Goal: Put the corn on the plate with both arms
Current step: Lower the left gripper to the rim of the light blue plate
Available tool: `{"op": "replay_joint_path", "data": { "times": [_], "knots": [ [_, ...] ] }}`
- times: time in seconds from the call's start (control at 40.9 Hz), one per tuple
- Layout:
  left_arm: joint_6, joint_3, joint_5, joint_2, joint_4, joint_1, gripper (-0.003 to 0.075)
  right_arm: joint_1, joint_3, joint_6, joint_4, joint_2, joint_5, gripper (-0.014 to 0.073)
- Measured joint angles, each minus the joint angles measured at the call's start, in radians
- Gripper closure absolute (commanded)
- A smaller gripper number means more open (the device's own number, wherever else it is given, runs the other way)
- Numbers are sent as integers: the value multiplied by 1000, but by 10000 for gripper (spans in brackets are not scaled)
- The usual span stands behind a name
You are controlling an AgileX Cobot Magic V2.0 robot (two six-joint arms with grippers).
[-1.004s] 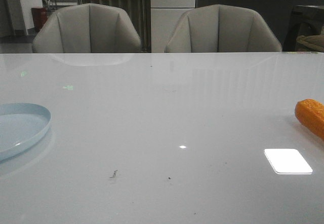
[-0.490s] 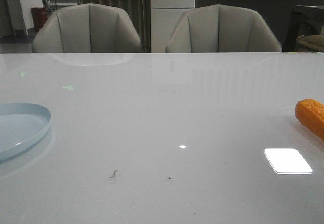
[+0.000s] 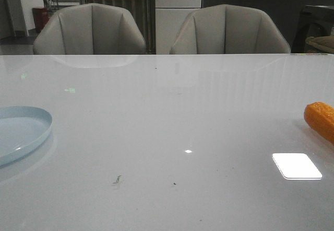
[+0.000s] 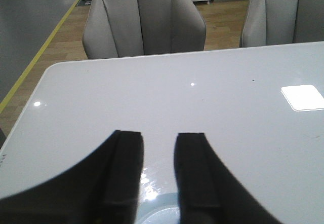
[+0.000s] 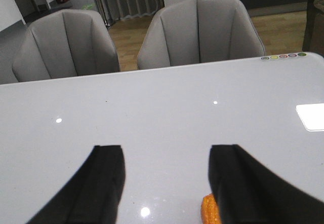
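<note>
- My right claw point(image 5: 164, 183) has its two dark fingers point(image 5: 104, 183) spread wide apart with nothing between them, over bare worktop point(image 5: 162, 112).
- In the right wrist view I see a small piece of the corn point(image 5: 209, 211) just beside the inner edge of one finger, lying on the worktop; I cannot tell whether they touch.
- My left claw point(image 4: 158, 176) has its fingers point(image 4: 121, 176) parted by a narrower gap, also holding nothing.
- In the left wrist view a pale blue curve of the plate point(image 4: 162, 214) shows in that gap, under the fingertips.
- In the front view neither claw appears; the corn point(image 3: 321, 120) lies on the worktop point(image 3: 172, 116) far from the plate point(image 3: 21, 131), at the opposite side edge, and part of it is cut off by the frame.
- The plate sits flat and has nothing on it.
- Near the corn, on the side towards me, a bright rectangular reflection point(image 3: 296, 166) lies on the glossy surface.
- Beyond the worktop's far edge stand two grey chairs point(image 3: 88, 30).
</note>
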Motion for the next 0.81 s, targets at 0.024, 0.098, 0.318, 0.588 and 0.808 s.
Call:
{"op": "replay_joint_path", "data": {
  "times": [0.024, 0.098, 0.318, 0.588, 0.808],
  "knots": [
    [0, 0, 0, 0, 0, 0, 197, 0, 0, 0, 0, 5, 2, 30],
    [0, 0, 0, 0, 0, 0, 150, 0, 0, 0, -1, 13, 4, 30],
    [0, 0, 0, 0, 0, 0, 171, 0, 0, 0, -4, 18, 4, 30],
    [0, 0, 111, 36, 0, 0, 195, 0, -60, 0, -4, 22, 201, 30],
    [0, 0, 227, 135, 0, 0, 195, 0, -165, 0, -6, 115, 345, 30]
  ]
}}
